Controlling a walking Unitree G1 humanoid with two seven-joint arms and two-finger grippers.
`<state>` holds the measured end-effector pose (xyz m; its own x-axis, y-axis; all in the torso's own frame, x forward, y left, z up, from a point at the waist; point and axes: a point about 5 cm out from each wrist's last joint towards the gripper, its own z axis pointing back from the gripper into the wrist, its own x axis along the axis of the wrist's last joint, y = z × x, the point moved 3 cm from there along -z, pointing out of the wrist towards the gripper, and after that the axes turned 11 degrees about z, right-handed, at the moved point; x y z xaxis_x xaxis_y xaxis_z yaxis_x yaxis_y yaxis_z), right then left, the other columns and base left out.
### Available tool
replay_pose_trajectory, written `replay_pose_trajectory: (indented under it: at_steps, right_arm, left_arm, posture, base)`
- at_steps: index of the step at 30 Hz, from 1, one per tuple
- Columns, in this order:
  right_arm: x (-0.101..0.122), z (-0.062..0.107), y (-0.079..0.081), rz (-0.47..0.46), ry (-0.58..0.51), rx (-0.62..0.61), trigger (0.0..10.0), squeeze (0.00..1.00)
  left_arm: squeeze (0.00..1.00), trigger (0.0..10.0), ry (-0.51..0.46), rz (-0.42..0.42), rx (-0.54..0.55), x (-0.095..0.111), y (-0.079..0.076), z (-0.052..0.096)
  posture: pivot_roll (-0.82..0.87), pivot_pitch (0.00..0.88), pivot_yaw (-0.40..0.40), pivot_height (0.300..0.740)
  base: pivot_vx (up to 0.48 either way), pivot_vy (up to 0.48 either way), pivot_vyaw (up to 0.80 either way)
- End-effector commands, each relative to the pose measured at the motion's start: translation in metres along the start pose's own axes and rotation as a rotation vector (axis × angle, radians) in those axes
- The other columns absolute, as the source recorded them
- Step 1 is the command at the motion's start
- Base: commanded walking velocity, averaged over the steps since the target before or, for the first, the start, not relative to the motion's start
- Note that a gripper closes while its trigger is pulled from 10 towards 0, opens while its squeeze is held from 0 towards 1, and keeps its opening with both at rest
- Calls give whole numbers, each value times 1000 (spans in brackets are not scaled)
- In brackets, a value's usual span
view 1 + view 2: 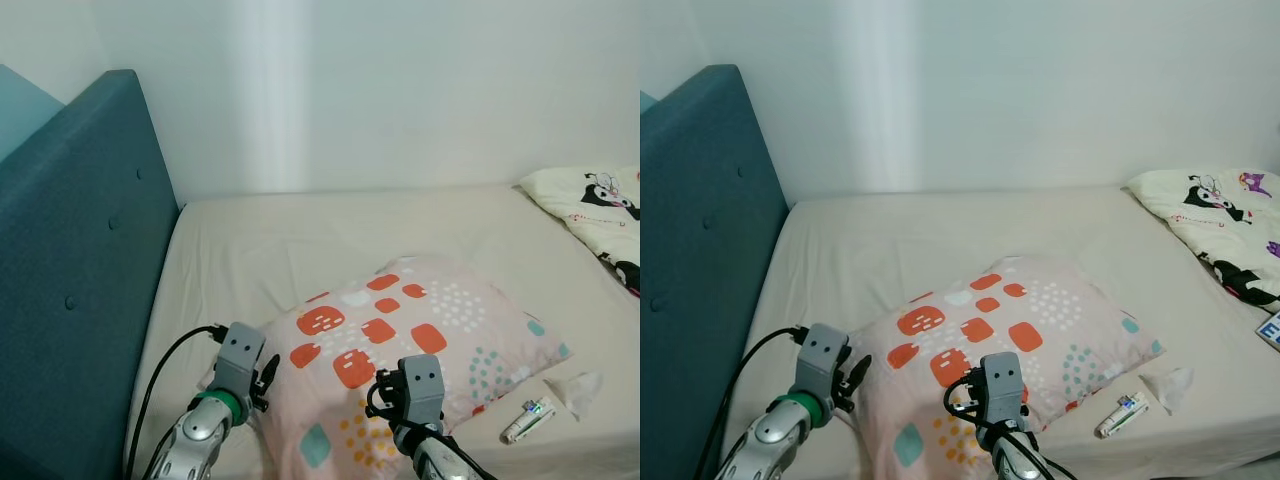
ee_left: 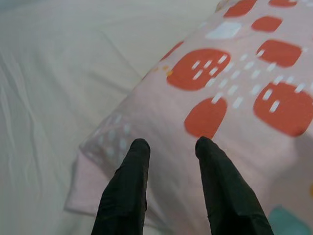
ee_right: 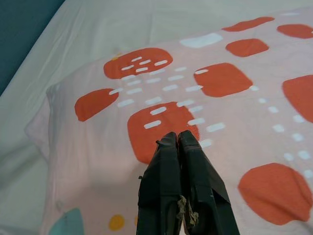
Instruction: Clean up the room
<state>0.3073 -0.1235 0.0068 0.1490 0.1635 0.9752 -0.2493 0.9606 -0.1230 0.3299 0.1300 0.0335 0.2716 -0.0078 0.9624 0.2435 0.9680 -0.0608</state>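
Black fingers of the left end effector [image 2: 168, 149] stand apart over the near headboard-side corner of the pillow [image 1: 400, 340]; the right end effector [image 3: 178, 139] hovers with fingers pressed together above the pillow's near middle. Both sit at its near edge, and it stretches away from them, long axis slanting across the bed [image 1: 300, 230] from the near-left corner toward the far right. Left looks better placed for that corner.

pale pink pillow [image 1: 420, 315] with orange patches; teal headboard [image 1: 70, 270].
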Motion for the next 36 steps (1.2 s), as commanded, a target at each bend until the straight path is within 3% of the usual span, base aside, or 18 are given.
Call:
replay_pose_trajectory:
  at_steps: [1,16,28,36]
  right_arm:
    - [-6,2,2,-2,25,4,10000,0]
    - [-5,2,2,-5,20,-1,10000,0]
    - [-4,2,2,-7,17,-3,10000,0]
    - [-4,1,2,-5,18,-2,10000,0]
  left_arm:
    - [0,10000,36,3,8,-10,2,2]
    - [0,10000,36,3,6,-10,2,1]
    - [0,10000,6,-36,5,-4,0,-1]
    - [0,10000,4,-40,5,-3,1,-2]
  posture:
    - [-152,0,55,740]
    - [-154,0,57,740]
    - [-157,0,62,740]
    - [-156,0,62,740]
  base:
    - [-480,0,0]
    - [-479,0,0]
    - [0,0,0]
    - [299,0,0]
